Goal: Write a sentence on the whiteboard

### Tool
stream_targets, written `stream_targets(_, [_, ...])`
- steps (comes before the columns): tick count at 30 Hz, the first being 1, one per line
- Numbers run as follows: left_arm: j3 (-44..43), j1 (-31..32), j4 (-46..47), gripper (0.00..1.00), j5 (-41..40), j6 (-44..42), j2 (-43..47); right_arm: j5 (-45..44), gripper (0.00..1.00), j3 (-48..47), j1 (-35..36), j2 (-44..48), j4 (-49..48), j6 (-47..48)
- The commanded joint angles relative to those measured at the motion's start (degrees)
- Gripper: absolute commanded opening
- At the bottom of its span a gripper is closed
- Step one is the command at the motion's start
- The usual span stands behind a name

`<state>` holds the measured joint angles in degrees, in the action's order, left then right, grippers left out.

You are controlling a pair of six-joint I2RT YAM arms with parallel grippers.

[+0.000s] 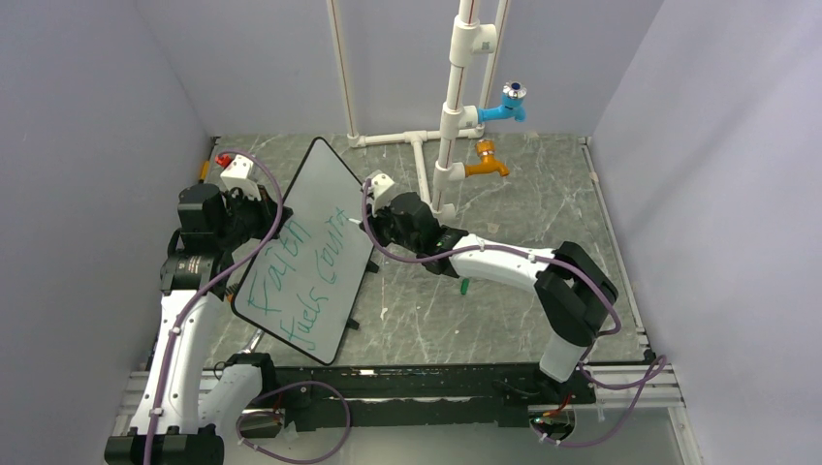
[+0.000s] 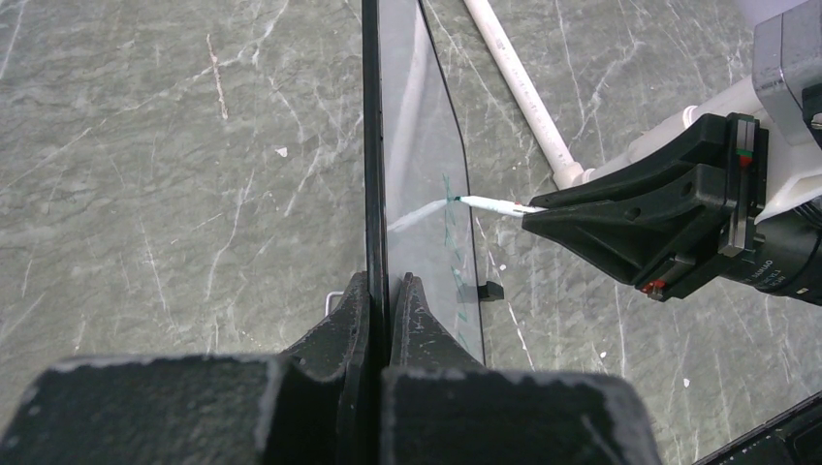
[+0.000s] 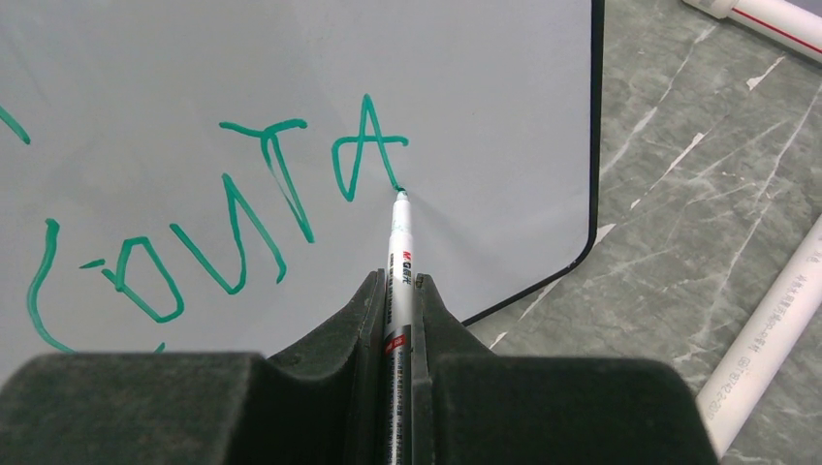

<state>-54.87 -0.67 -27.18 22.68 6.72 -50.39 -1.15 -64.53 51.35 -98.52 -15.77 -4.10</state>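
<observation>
The whiteboard [image 1: 305,247] is held tilted up on edge on the left of the floor. My left gripper [image 2: 388,291] is shut on its black rim [image 2: 373,145] and holds it. The sentence [image 1: 300,266] is green handwriting in two lines, "Faith" over "fuels cour…"; the right wrist view shows its last letters, "COURA" [image 3: 242,223]. My right gripper [image 3: 397,291] is shut on a white marker [image 3: 398,252]. Its green tip [image 3: 400,196] touches the board at the foot of the "A". The marker also shows in the left wrist view [image 2: 494,204], tip on the board.
A white pipe frame [image 1: 451,107] with a blue tap [image 1: 506,105] and an orange tap [image 1: 485,163] stands at the back. A pipe [image 3: 775,320] lies on the grey marble floor to the right of the board. A small green cap [image 1: 464,286] lies near my right arm.
</observation>
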Motion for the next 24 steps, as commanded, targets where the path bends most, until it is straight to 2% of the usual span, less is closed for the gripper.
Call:
stream_targets(1, [4.01,0.93,-8.09,0.00,-1.94,-7.84,-1.20,-2.90,0.00,-3.07,-0.97,3.46,0.83,-1.09])
stream_targets(11, [3.98,0.92,-8.11,0.00,-1.85,-7.86,-1.13,-0.39,0.00,-8.46,-4.18,0.15,0.86,-2.22])
stream_targets(24, [3.98,0.93,-8.01,0.00,-1.67,-7.92,-1.11,4.44,0.00,-13.06,-4.32,-4.25,1.00,-2.89])
